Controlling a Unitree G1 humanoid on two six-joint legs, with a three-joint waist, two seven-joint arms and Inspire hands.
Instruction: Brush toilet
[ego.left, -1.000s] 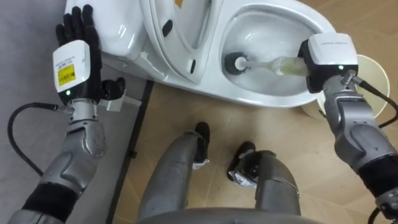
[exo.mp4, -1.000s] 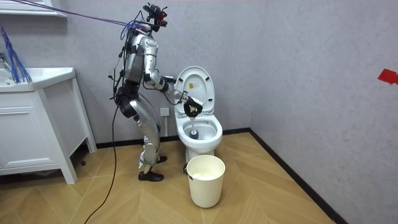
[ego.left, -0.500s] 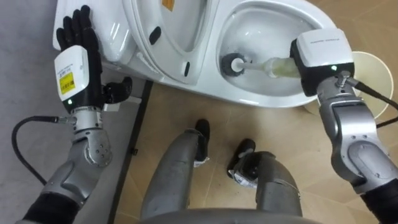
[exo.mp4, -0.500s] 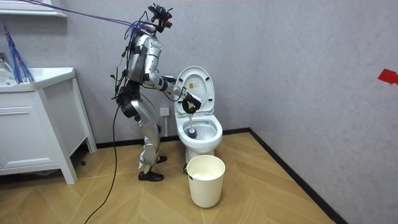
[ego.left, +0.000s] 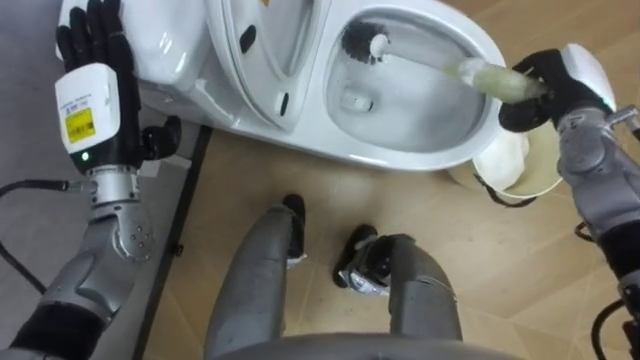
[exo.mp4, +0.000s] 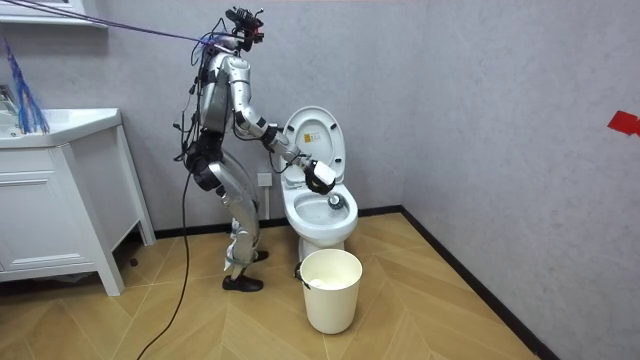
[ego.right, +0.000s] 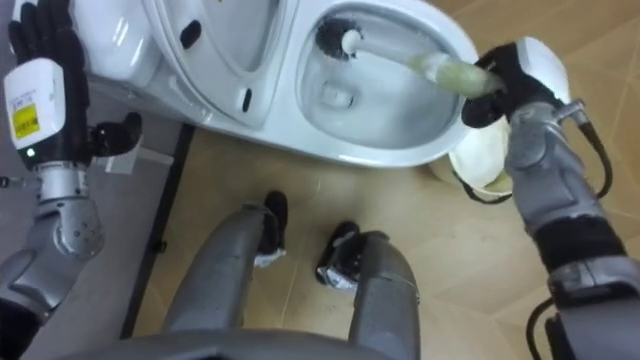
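Brush (ego.left: 432, 63) sweeping from bottom to far wall of toilet bowl (ego.left: 400, 160), white bin (ego.left: 518, 172) standing alongside, right hand (ego.left: 548, 85) fingers gripping its handle, left hand (ego.left: 95, 95) fingers stretching open.

The inside of the bowl (ego.left: 400, 158) stands open from above save for the brush (ego.left: 425, 60) slanting across its far right, the raised lid (ego.left: 275, 55) walls off its left, and the bin (ego.left: 520, 172) just beside its right rim crowds the right hand (ego.left: 552, 85).
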